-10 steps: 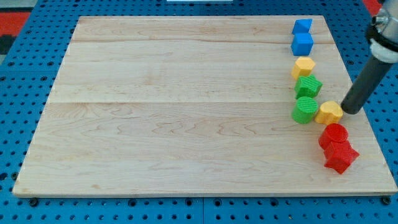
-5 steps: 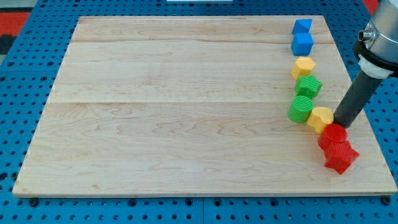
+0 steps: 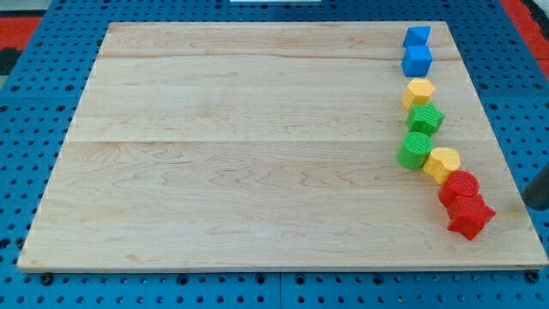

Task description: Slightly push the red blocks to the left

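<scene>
- Blocks run in a column down the board's (image 3: 257,154) right side.
- My tip (image 3: 533,204) sits right of the red blocks (image 3: 464,202), apart.

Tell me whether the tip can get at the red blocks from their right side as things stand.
Probably yes. My tip sits at the view's right edge, right of the red star block and the red round block, with only bare board between. A leftward sweep should meet them.
</scene>
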Robot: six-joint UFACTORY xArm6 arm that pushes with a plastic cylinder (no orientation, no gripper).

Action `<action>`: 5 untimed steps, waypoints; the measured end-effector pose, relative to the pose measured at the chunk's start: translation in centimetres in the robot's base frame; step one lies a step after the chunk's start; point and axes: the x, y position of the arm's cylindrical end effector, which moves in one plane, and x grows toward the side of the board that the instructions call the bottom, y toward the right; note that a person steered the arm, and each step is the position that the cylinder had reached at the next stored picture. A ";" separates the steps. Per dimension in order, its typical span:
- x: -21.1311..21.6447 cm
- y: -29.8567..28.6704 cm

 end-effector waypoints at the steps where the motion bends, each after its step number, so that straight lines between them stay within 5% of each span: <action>1: -0.2 -1.7; 5: -2.1 -7.2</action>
